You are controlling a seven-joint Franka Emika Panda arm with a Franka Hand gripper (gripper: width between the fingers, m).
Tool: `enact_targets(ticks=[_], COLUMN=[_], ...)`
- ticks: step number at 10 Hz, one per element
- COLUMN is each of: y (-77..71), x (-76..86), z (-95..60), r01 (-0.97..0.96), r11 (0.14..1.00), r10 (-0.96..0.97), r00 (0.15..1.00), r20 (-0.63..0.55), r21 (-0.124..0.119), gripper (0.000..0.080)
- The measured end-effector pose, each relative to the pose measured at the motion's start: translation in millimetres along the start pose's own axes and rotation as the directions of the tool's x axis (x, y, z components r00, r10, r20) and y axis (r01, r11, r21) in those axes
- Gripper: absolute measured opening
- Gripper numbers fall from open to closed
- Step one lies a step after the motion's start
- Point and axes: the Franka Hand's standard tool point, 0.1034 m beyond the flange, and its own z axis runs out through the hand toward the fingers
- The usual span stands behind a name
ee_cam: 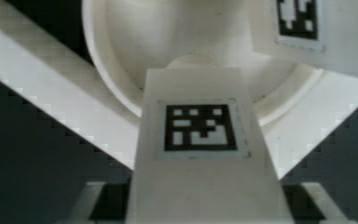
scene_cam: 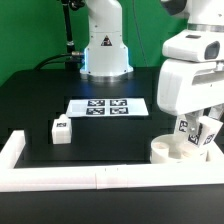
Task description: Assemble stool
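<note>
Seat [scene_cam: 167, 152] set in the rail [scene_cam: 60, 180] corner, hemmed on two sides; surface [scene_cam: 40, 105] open toward exterior view's left. Leg [ee_cam: 202, 120] clamped in claw [ee_cam: 197, 200], held above seat.

I see the gripper [ee_cam: 199, 196] and the leg [ee_cam: 201, 120] it grips hiding much of the seat [scene_cam: 165, 152] in the exterior view, while the wrist view crops a second leg's tag [ee_cam: 302, 22] at its edge

White seat [scene_cam: 160, 153] and legs [scene_cam: 62, 131] with black-and-white square-patterned tags [ee_cam: 202, 127], black table [scene_cam: 40, 100], green backdrop [scene_cam: 30, 30].
</note>
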Motion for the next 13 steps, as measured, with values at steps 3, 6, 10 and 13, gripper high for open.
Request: enact_targets(ticks=[3,6,10,13], y=[7.2,9.1,9.6,11.0], x=[0.7,-0.4,-4.7,-6.6], z=[1.5,4.6,5.4,5.6], r01=[-0.328,-0.702,-0.909,-0.972], r11=[0.945,0.711,0.415,0.233], r10=[0.328,0.702,0.907,0.969], r00=[0.945,0.712,0.417,0.235], r20=[-0.004,0.009,0.063,0.073], r21=[0.008,0.035,0.047,0.032], gripper=[0.0335,0.0336,0.0337,0.0336])
